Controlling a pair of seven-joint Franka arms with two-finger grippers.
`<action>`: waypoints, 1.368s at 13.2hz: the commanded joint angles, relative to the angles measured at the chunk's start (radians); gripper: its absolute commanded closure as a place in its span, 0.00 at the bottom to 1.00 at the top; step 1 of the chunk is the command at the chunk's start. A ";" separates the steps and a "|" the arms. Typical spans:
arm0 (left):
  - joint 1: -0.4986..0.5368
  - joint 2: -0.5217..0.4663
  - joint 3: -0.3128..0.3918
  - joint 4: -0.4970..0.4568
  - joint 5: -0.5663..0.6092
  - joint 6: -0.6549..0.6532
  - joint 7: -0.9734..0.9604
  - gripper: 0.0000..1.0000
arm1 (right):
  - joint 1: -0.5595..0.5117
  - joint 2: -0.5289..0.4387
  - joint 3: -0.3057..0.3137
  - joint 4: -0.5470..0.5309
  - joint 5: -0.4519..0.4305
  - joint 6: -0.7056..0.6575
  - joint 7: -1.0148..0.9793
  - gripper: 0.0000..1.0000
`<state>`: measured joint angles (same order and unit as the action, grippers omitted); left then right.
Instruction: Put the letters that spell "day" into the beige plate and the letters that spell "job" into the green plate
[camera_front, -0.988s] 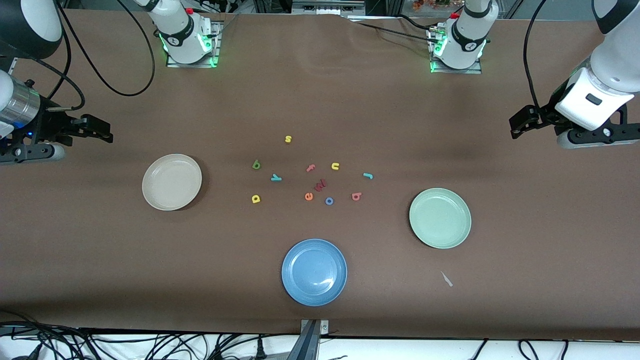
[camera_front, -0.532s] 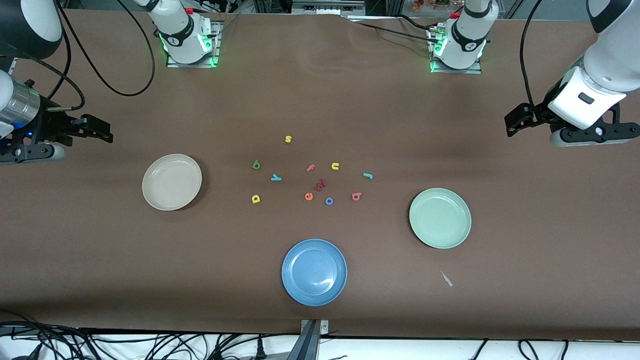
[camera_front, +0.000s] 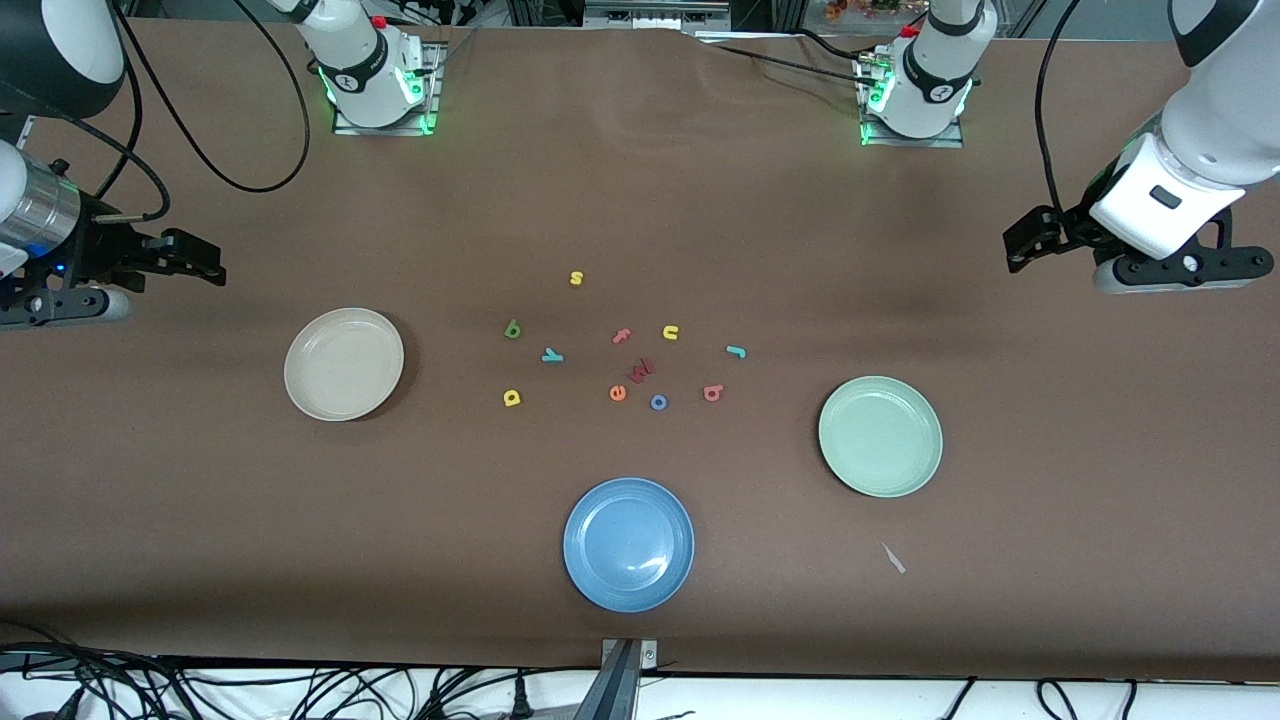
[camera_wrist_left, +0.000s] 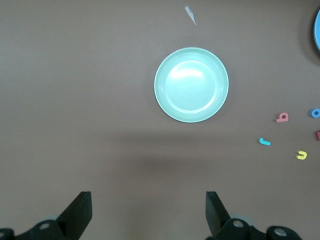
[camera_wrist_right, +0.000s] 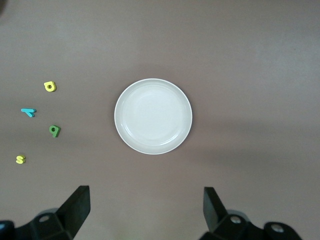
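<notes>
In the middle of the table lie the green "d" (camera_front: 513, 329), teal "y" (camera_front: 552, 355) and yellow "a" (camera_front: 512, 398), with the teal "j" (camera_front: 736, 351), blue "o" (camera_front: 658, 402) and salmon "b" (camera_front: 713, 393) toward the left arm's end. Both the beige plate (camera_front: 344, 364) and the green plate (camera_front: 880, 436) hold nothing. My left gripper (camera_front: 1025, 245) hangs open above bare table at its end, and its wrist view shows the green plate (camera_wrist_left: 191, 85). My right gripper (camera_front: 205, 262) waits open at the other end, looking down on the beige plate (camera_wrist_right: 153, 116).
A blue plate (camera_front: 628, 544) sits nearest the front camera. Other letters lie among the task letters: yellow "s" (camera_front: 576, 278), yellow "u" (camera_front: 671, 332), pink "t" (camera_front: 622, 336), orange "e" (camera_front: 618, 393) and a dark red letter (camera_front: 641, 371). A small pale scrap (camera_front: 893, 558) lies near the green plate.
My left arm has shifted slightly toward the table's middle, still open. The right arm and all letters have not moved.
</notes>
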<state>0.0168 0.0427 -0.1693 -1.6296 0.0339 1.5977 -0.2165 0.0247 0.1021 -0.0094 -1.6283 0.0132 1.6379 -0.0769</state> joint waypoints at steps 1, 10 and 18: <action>-0.018 0.097 -0.002 0.034 -0.025 -0.015 0.014 0.00 | -0.005 0.001 0.003 0.005 -0.007 -0.009 0.002 0.00; -0.260 0.399 -0.010 0.244 -0.062 0.103 -0.147 0.00 | -0.005 0.001 0.003 0.002 0.002 -0.012 -0.003 0.00; -0.455 0.708 -0.007 0.238 0.113 0.520 -0.354 0.10 | 0.030 0.004 0.046 -0.018 0.008 -0.007 0.009 0.00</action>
<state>-0.4188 0.6664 -0.1842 -1.4348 0.0696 2.0643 -0.5611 0.0339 0.1124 0.0127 -1.6402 0.0153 1.6287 -0.0767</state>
